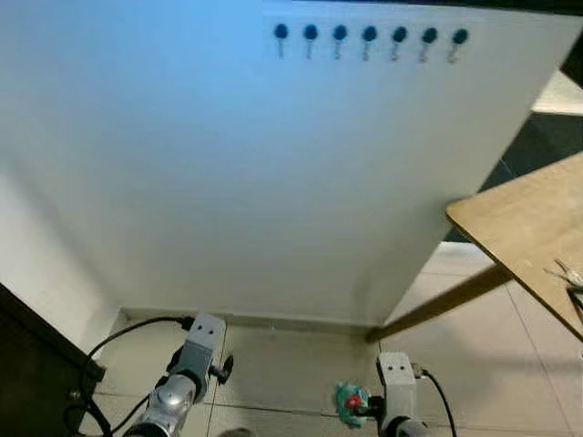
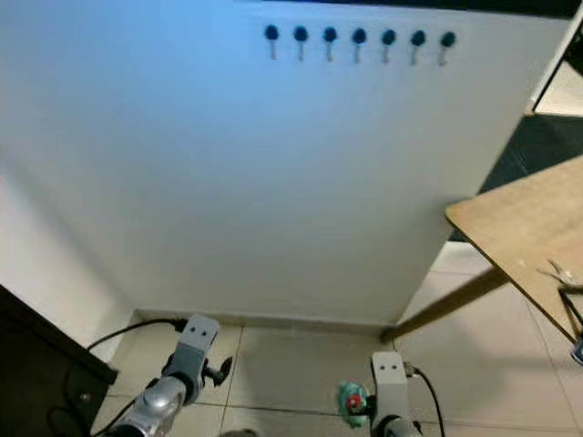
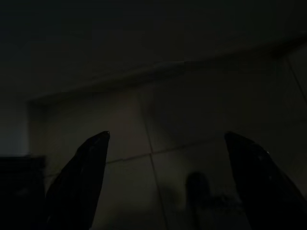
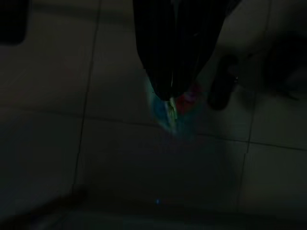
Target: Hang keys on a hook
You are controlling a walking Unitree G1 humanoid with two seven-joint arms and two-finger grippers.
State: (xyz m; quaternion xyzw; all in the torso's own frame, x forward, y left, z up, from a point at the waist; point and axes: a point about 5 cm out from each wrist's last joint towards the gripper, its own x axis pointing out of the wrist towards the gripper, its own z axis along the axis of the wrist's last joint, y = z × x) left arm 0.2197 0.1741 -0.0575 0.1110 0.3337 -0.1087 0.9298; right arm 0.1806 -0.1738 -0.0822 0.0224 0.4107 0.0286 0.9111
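Right gripper hanging low — pinching keys, left gripper spread, idle

You see a pale tiled floor running up to the white wall. At your right, a wooden table carries small metal items near its edge.

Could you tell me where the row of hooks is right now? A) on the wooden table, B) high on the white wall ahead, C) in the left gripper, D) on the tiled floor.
B: the row of hooks sits high on the white wall, well above both arms.
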